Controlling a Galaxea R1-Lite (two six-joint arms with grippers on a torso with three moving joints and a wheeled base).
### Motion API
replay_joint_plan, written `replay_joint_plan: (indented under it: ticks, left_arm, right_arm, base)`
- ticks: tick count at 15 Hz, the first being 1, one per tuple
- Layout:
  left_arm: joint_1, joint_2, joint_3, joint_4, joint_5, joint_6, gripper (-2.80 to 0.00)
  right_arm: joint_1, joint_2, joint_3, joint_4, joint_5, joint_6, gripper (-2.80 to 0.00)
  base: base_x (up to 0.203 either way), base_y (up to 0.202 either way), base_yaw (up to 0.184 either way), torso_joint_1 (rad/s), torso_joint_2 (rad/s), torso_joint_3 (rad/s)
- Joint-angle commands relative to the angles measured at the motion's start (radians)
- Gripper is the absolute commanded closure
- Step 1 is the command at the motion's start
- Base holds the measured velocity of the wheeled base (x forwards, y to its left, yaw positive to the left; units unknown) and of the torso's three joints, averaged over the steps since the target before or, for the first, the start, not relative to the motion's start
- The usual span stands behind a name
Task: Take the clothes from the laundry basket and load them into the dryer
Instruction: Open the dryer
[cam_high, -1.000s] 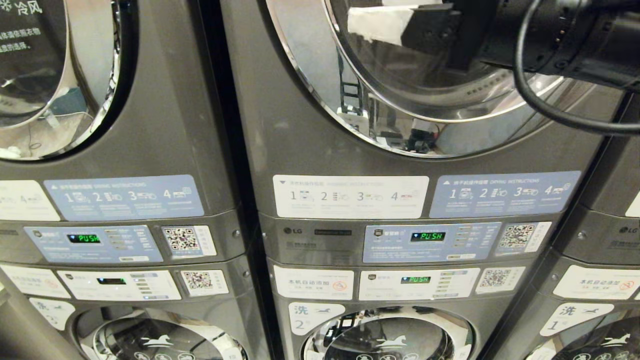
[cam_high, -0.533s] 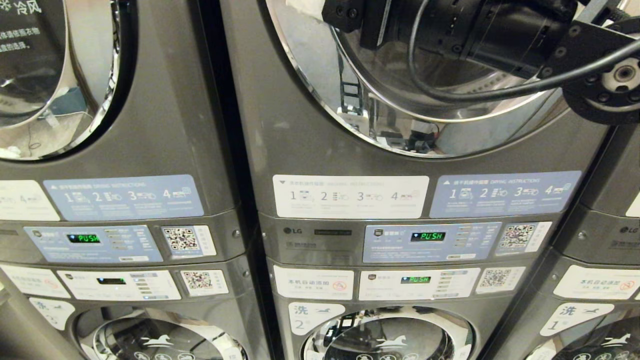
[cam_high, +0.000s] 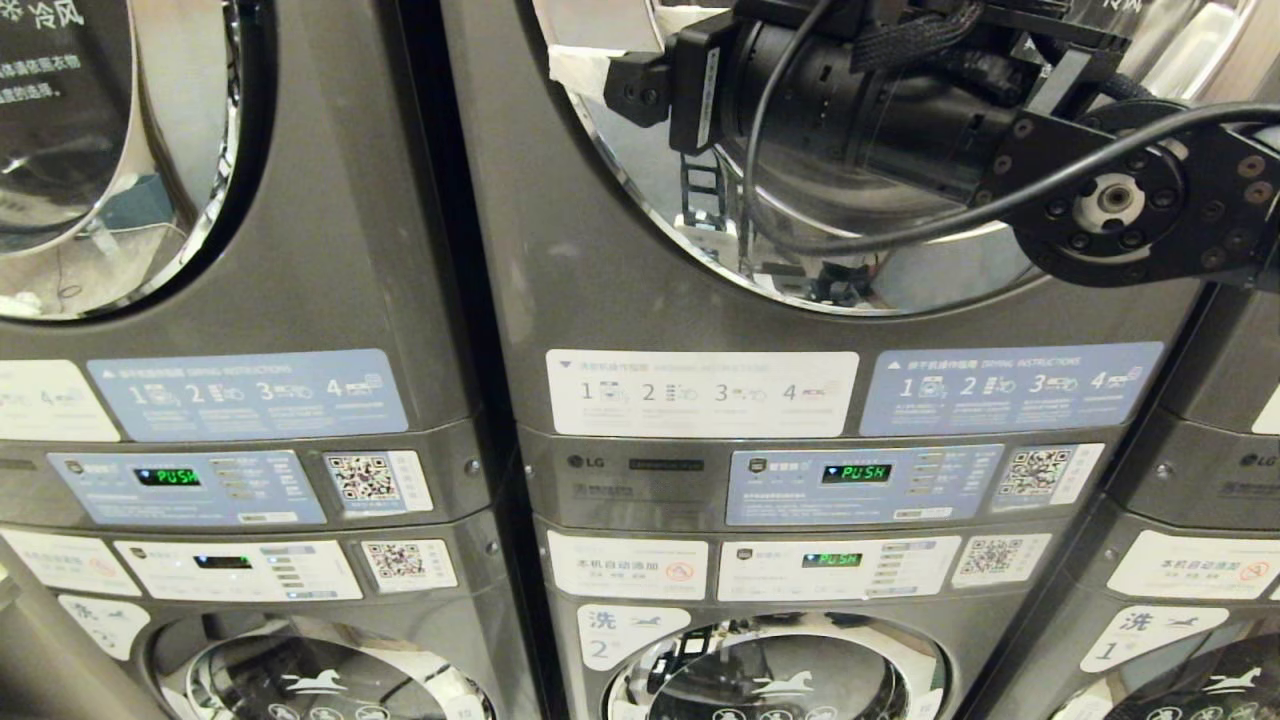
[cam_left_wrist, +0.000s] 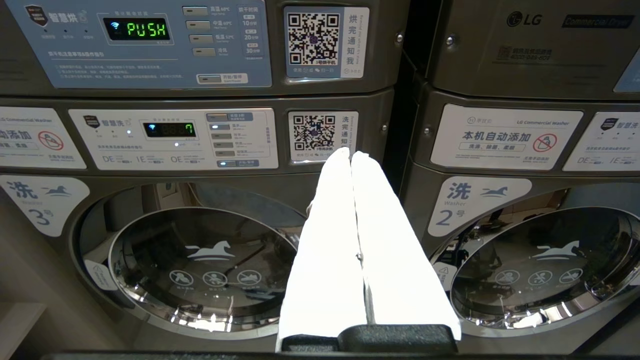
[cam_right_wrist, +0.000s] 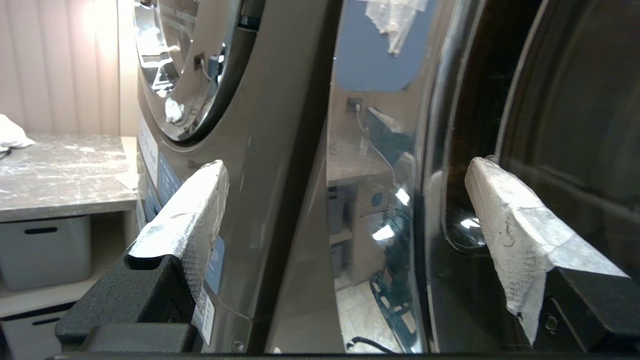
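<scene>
The dryer (cam_high: 560, 250) is the dark grey upper machine of the middle tower, and its chrome-ringed round door (cam_high: 640, 215) looks shut. My right arm reaches across that door from the right. My right gripper (cam_high: 640, 45) is open at the door's upper left rim. In the right wrist view the right gripper (cam_right_wrist: 347, 167) is empty and straddles the chrome ring (cam_right_wrist: 395, 150), with one white pad (cam_right_wrist: 505, 225) over the dark glass. My left gripper (cam_left_wrist: 350, 152) is shut on nothing, low before the washers. The clothes and the laundry basket are out of view.
A like tower (cam_high: 300, 250) stands to the left and another (cam_high: 1200, 480) to the right. Washers with horse logos (cam_high: 780, 685) sit below the control panels (cam_high: 860, 485) showing PUSH. Beyond the left tower, a grey counter (cam_right_wrist: 60, 170) stands over storage bins (cam_right_wrist: 40, 250).
My right arm has swung left and lower across the dryer door, bringing its wrist joint into the head view. The gripper stays open. The machines have not shifted.
</scene>
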Motion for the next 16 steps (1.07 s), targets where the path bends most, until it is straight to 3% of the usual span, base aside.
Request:
replay_joint_plan:
  ticks: [1, 3, 9, 16]
  left_arm:
    - [0.0, 0.0, 0.0, 0.0, 0.0, 0.0, 0.0]
    - [0.0, 0.0, 0.0, 0.0, 0.0, 0.0, 0.0]
    - [0.0, 0.0, 0.0, 0.0, 0.0, 0.0, 0.0]
    - [0.0, 0.0, 0.0, 0.0, 0.0, 0.0, 0.0]
  right_arm:
    - [0.001, 0.001, -0.001, -0.003, 0.003, 0.001, -2.8]
    - [0.002, 0.001, -0.001, -0.002, 0.022, 0.009, -2.8]
    - [0.011, -0.012, -0.001, 0.002, 0.251, 0.058, -2.8]
    - [0.031, -0.154, 0.082, 0.048, 0.269, 0.062, -2.8]
  base:
    - [0.0, 0.0, 0.0, 0.0, 0.0, 0.0]
    - [0.0, 0.0, 0.0, 0.0, 0.0, 0.0]
    - [0.0, 0.0, 0.0, 0.0, 0.0, 0.0]
    - [0.0, 0.0, 0.0, 0.0, 0.0, 0.0]
